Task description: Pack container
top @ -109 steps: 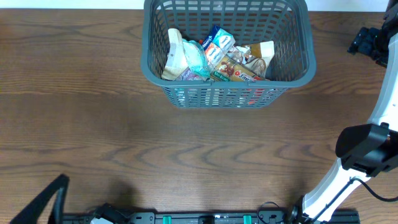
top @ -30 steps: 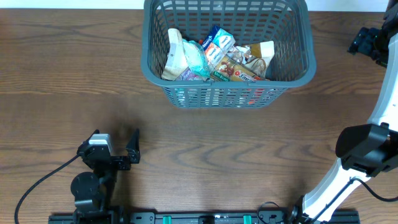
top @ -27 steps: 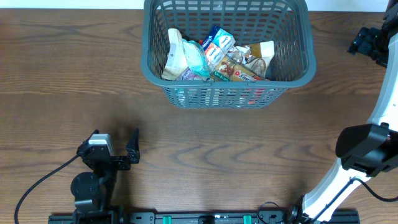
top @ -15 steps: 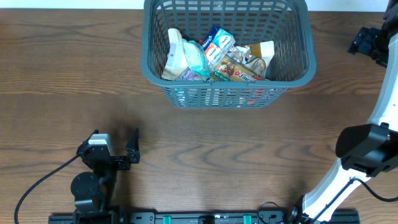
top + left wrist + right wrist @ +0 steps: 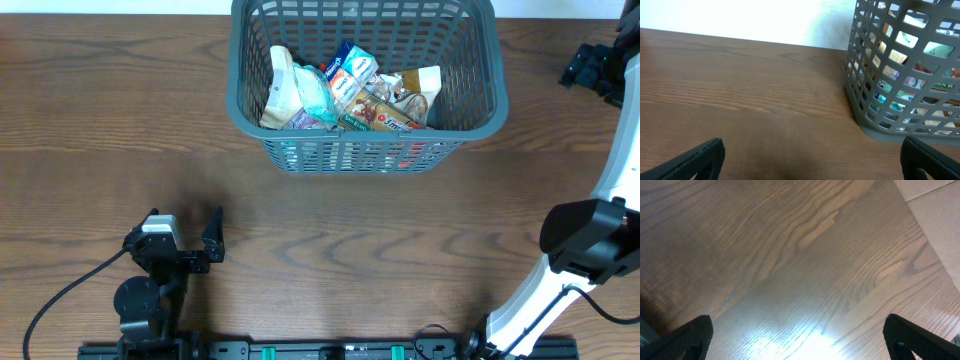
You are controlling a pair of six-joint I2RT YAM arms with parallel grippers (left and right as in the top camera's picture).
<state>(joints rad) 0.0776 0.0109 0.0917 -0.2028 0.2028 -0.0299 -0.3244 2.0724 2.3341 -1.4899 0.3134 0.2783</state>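
The container (image 5: 365, 152), a dark grey lattice basket, stands at the back middle of the table. Several snack packets (image 5: 350, 88) lie piled inside it. My left gripper (image 5: 185, 222) sits near the front left, well short of the basket, open and holding nothing. In the left wrist view the container (image 5: 871, 75) rises at the right, ahead of my open left gripper (image 5: 812, 162), and packets show through its slots. My right gripper (image 5: 592, 66) hovers at the far right edge, beside the basket. In the right wrist view my right gripper (image 5: 800, 340) is open over bare wood.
The brown wooden table (image 5: 120, 130) spreads around the basket. Its edge (image 5: 920, 227) crosses the upper right of the right wrist view, with pale floor beyond. The right arm's white link and dark joint (image 5: 585, 240) stand at the front right.
The left arm has come down at the front left to its place near the front edge. Over the last second nothing has moved.
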